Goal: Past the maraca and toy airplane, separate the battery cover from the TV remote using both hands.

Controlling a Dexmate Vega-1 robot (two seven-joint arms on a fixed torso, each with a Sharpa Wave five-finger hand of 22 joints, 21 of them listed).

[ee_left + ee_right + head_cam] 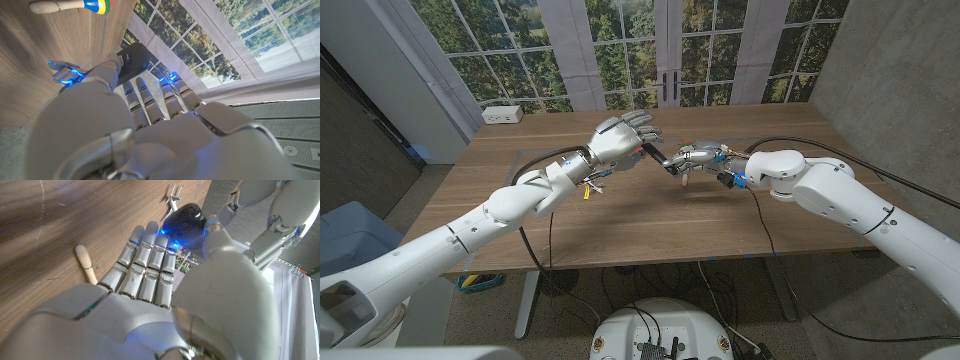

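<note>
The black TV remote (660, 156) hangs above the middle of the wooden table (620, 220), held by my right hand. My left hand (622, 138) is part open at one end of the remote (131, 61), fingers stretched out. My right hand (705, 158) grips the other end (186, 220), thumb on top. I cannot make out the battery cover apart from the body. The maraca (75, 6), with a wooden handle (86, 264) and a striped head, lies on the table under the hands. A small silvery toy airplane (173, 199) lies under my left wrist.
A white power strip (503, 115) sits at the table's far left corner. Black cables (760, 205) run over the table by my right arm. Windows stand behind the far edge and a grey wall rises at the right.
</note>
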